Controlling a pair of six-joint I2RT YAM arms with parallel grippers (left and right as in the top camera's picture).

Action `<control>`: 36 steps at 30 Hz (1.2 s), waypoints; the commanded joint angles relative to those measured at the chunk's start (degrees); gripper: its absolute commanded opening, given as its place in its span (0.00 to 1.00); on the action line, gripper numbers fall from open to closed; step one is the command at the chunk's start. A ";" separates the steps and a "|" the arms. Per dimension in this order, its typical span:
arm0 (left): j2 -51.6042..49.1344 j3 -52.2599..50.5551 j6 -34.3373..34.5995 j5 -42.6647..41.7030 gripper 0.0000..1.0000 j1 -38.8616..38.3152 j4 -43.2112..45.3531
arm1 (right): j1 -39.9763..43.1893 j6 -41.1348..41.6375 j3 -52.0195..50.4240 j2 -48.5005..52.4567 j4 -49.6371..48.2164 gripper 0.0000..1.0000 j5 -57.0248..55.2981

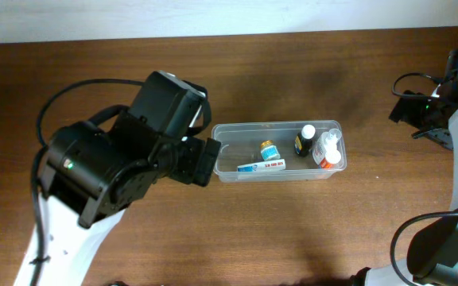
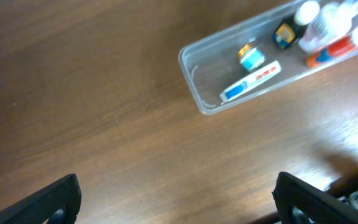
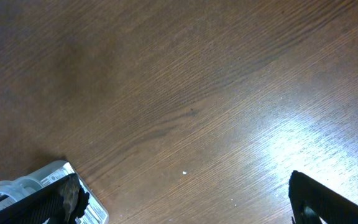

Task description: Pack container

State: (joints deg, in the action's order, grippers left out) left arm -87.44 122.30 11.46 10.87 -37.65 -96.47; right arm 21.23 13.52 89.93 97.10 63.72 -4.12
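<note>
Container (image 1: 253,126) near table centre, holding a tube (image 1: 261,166), small jar (image 1: 269,149), dark bottle (image 1: 303,141) and white bottle (image 1: 327,149). Left gripper (image 2: 179,205) at its 9 o'clock end and right gripper (image 3: 185,205) far off at 3 o'clock both gape wide, empty. Packing appears finished; the next move probably calls for withdrawal.

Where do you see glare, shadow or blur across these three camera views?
Overhead: even light and fairly sharp, with a soft dark shadow on the table just past the far side of the container. Left wrist: the container looks slightly blurred. Right wrist: a bright glare patch washes out the table at lower right.
</note>
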 commanded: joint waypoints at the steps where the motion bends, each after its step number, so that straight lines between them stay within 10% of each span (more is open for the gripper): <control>1: 0.20 -4.94 -2.16 0.74 0.99 -0.07 0.57 | 0.22 0.50 -0.07 0.15 -0.13 0.98 -0.87; 11: 10.86 -32.70 -18.88 0.52 0.99 1.64 25.46 | 0.22 0.50 -0.07 0.15 -0.13 0.98 -0.90; 28: 54.31 -93.09 -22.77 -7.89 0.99 27.67 72.67 | 0.22 0.50 -0.07 0.15 -0.15 0.98 -0.87; 36: 71.56 -103.84 -35.19 -18.34 0.99 33.38 78.84 | 0.22 0.50 -0.07 0.15 -0.15 0.98 -0.90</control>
State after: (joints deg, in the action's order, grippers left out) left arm -20.43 20.47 -16.82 -1.15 -5.91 -18.17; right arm 21.23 13.52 89.82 97.10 63.61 -4.29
